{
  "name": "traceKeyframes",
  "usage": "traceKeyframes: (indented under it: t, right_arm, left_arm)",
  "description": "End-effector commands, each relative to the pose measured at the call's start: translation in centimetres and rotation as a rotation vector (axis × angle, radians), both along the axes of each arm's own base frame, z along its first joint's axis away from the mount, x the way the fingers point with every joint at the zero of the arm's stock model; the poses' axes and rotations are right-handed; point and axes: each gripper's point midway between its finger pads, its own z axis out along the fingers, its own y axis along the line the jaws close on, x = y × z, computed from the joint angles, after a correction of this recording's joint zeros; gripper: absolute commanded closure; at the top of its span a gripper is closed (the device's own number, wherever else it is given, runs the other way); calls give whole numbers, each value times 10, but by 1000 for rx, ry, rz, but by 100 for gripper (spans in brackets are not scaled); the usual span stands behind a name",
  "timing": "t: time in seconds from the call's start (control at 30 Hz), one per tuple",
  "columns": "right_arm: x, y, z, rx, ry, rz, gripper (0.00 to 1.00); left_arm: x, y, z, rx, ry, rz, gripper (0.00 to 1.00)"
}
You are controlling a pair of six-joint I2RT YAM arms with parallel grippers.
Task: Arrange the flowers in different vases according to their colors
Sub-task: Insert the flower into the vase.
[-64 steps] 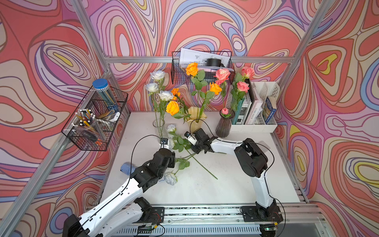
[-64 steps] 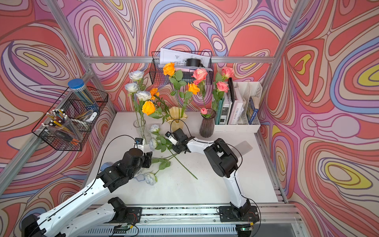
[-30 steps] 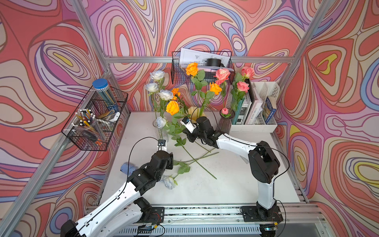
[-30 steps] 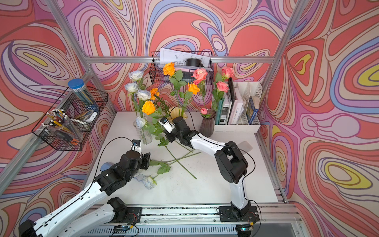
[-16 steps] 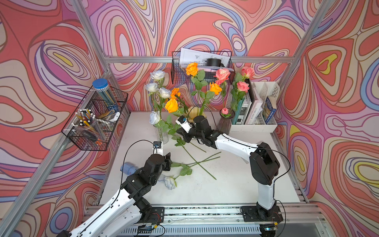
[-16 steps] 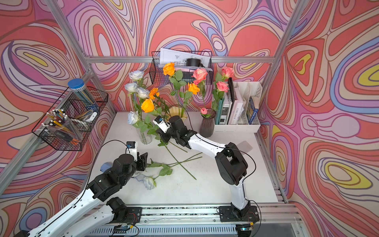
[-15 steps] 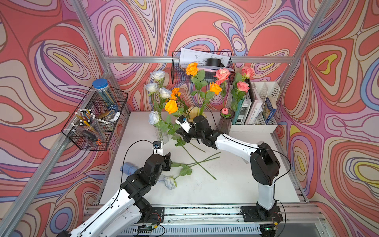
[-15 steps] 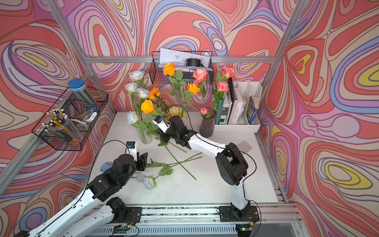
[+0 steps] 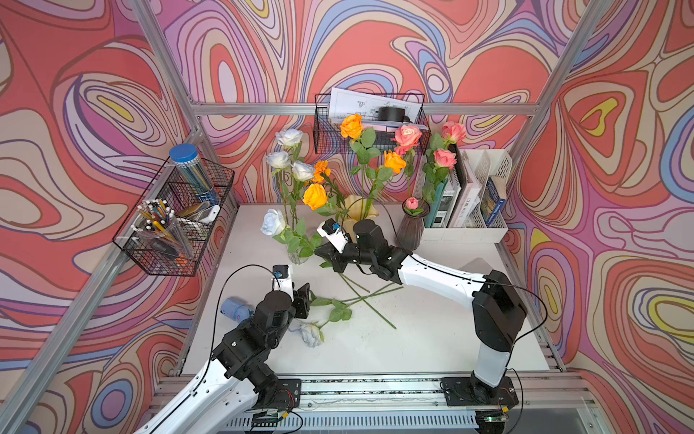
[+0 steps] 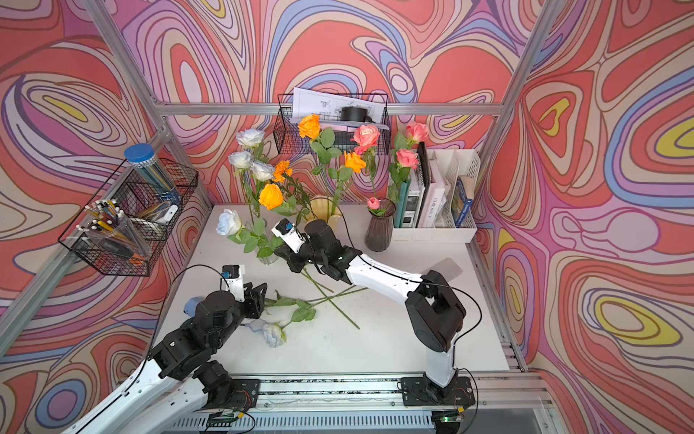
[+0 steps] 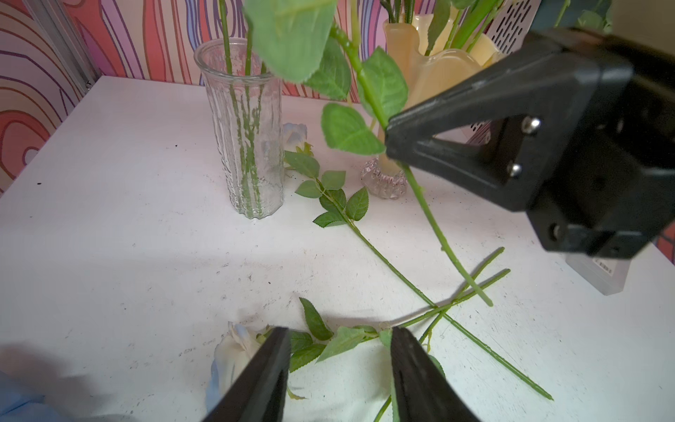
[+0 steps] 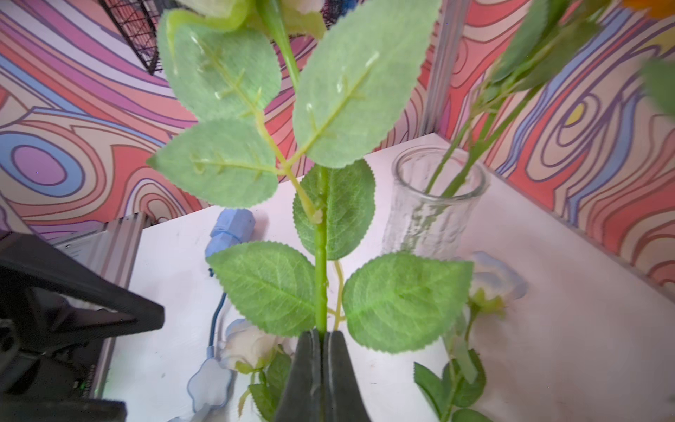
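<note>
The white rose [image 9: 273,222] that I carry hangs in the air just beside the clear glass vase [image 9: 296,256]. Its bloom is up and out toward the left wall, above the vase's rim, and its stem slants down to the right. My right gripper [image 12: 321,334] is pinched tight on that stem just below the leaves, its jaws meeting on the green with hardly any gap. In the left wrist view the lower end of the stem reaches down to the crossed stems on the table [image 9: 432,338]; I cannot tell whether it touches them.

Three white roses [image 9: 278,159] stand upright in the clear glass vase. Just beside it a loose white rose [image 11: 294,131] lies on the table, with its bloom near the vase's foot. A fallen white rose [image 9: 311,334] lies nearer the front edge, and its stem runs back to cross the others.

My left gripper [image 11: 338,330] is poised well above this fallen rose's leafy stem. Its jaws are about half apart, and it holds nothing.

Behind my right gripper stands the yellow-amber vase [image 9: 362,210] with orange blooms [image 9: 314,196]. To its right is the dark purple vase [image 9: 409,231] with pink roses [image 9: 407,135]. A small blue object [image 9: 234,308] lies on the table to the left of my left arm.
</note>
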Motion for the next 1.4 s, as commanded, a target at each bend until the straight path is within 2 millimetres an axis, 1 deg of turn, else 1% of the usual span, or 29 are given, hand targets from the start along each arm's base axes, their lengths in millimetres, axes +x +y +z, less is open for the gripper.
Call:
traceKeyframes:
  t: [0.0,0.07,0.13,0.23,0.33,0.43,0.7,0.8,0.83,0.93,1.0,1.13,1.27,1.37]
  right_arm:
    - [-20,12,24,71,1,32,99]
    - [-24,21,28,82,-8,33,99]
    - [-25,30,40,107,-21,41,100]
    - [-20,44,62,145,-44,51,100]
    - [-16,60,95,201,-85,76,100]
    - [-9,70,128,254,-135,84,100]
    - [22,84,220,465,-356,-12,100]
    - [34,85,249,564,-437,-64,100]
    - [38,85,254,594,-463,-82,100]
    - [57,80,268,671,-482,-122,100]
    - [71,74,269,712,-482,-143,100]
    - [96,63,257,742,-485,-184,100]
    - [113,56,244,756,-485,-199,100]
    - [124,54,233,763,-468,-202,100]
  left_arm:
    - [-10,2,-17,-31,22,-13,50]
    - [-15,6,-18,-59,7,-7,50]
    - [-21,9,-18,-90,-6,-7,50]
    - [-26,10,-23,-117,-6,-17,50]
    - [-29,9,-28,-121,11,-26,50]
    - [-29,9,-30,-115,20,-30,50]
    - [-29,6,-35,-112,28,-41,50]
    - [-28,4,-39,-111,38,-44,50]
    - [-27,3,-40,-113,38,-44,50]
    - [-27,0,-41,-119,42,-55,50]
    - [-26,0,-41,-116,43,-58,49]
    - [-25,-1,-41,-97,41,-68,49]
    - [-24,-4,-41,-97,37,-77,49]
    - [-22,-5,-41,-89,41,-77,49]
